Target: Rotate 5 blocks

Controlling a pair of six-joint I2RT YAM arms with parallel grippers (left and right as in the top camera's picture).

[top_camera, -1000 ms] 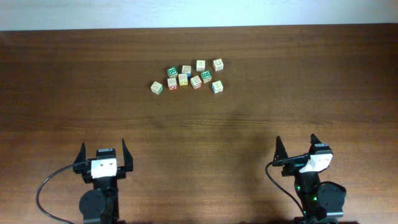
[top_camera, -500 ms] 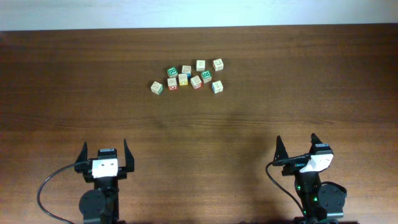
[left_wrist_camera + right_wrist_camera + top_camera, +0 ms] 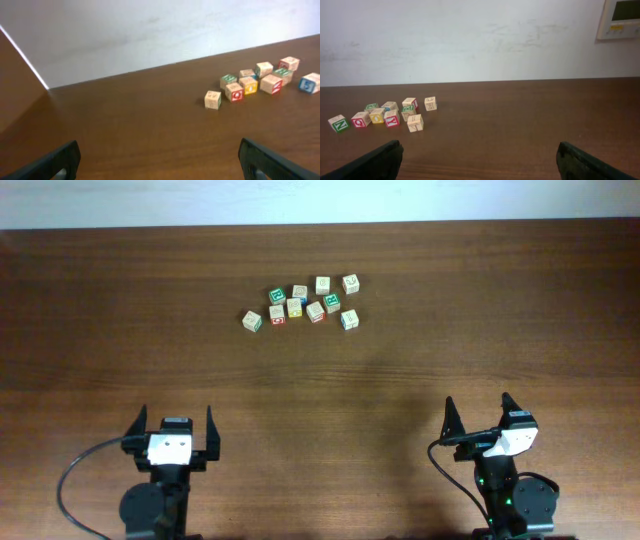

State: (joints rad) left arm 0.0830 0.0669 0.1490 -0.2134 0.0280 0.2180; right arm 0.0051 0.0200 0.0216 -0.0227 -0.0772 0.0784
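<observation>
- Sitting far back on the worktop (image 3: 500, 300), the blocks (image 3: 296, 308) are scattered in a loose cluster (image 3: 252, 320).
- Left end effector (image 3: 176, 412) and right end effector (image 3: 477, 401) are gaping wide, gripping nothing.

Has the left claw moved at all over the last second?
Yes. The left gripper has shifted slightly sideways toward the right gripper, judged against the blocks, which lie where they were.
</observation>
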